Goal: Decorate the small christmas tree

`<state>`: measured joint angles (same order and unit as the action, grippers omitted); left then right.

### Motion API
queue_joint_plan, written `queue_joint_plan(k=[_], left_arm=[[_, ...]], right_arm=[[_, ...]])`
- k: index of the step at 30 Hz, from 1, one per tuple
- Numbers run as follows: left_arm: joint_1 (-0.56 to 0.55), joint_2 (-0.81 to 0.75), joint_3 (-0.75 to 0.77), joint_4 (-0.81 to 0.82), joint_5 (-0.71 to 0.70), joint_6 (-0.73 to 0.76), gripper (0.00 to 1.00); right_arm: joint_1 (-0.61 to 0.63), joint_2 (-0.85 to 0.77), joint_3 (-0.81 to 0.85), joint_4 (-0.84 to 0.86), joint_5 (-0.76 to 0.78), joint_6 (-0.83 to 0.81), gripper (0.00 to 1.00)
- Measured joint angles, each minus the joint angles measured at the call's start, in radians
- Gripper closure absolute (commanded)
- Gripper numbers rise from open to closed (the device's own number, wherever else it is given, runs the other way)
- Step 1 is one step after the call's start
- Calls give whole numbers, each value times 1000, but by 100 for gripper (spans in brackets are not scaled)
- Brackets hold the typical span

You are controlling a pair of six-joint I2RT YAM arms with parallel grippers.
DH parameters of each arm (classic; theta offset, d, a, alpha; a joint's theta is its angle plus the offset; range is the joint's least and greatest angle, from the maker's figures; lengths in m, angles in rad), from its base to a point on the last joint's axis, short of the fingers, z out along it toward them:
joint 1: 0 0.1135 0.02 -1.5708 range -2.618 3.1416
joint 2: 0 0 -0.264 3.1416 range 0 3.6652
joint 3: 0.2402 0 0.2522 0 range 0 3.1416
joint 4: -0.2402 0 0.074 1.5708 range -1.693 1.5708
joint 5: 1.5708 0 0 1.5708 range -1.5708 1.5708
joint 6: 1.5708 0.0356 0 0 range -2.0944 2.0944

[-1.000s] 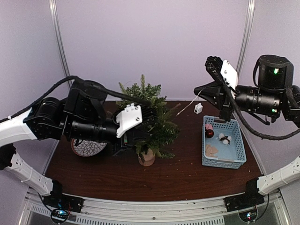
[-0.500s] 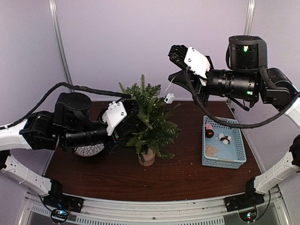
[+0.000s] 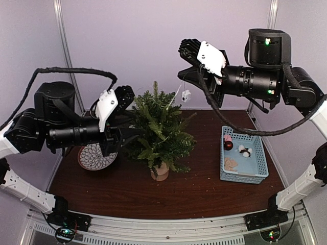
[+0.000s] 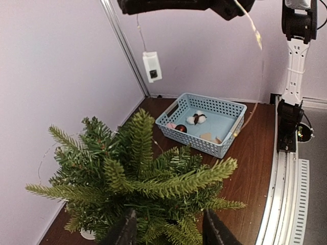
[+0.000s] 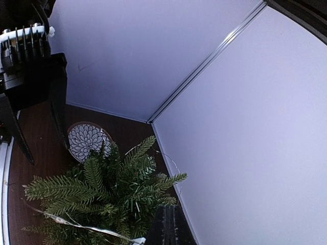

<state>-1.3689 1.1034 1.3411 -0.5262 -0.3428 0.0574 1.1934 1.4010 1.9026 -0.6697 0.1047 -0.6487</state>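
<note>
The small christmas tree, bushy and green, stands mid-table on a pale wooden stump. My left gripper is at the tree's left side. In the left wrist view its jaws stand open over the top branches, gripping nothing. My right gripper hangs above the tree's right side, shut on a thin wire light string. A small white box dangles from that wire.
A blue basket at the right holds a red ball, a white puffy ornament and tan pieces. A patterned plate lies left of the tree, under the left arm. Purple walls close the back and sides.
The left gripper has drawn back left out of the foliage and opened. The right arm swung left and up, carrying the wire and white box over the tree.
</note>
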Motion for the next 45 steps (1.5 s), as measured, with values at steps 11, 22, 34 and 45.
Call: queue_joint_plan(k=[11,22,34,45], left_arm=[[0,110,256,-75,80,37,53],[0,150,281,-67,162,10,46],[0,6,338,-95,72,-90,45],[0,298,565,-195,218,-136,47]], right_arm=[[57,41,42,-8,-38,-43,100],[80,68,59,-29,-25,-60,100],[81,71,58,-28,-16,-60,100],[92,88,58,-23,6,-52,100]])
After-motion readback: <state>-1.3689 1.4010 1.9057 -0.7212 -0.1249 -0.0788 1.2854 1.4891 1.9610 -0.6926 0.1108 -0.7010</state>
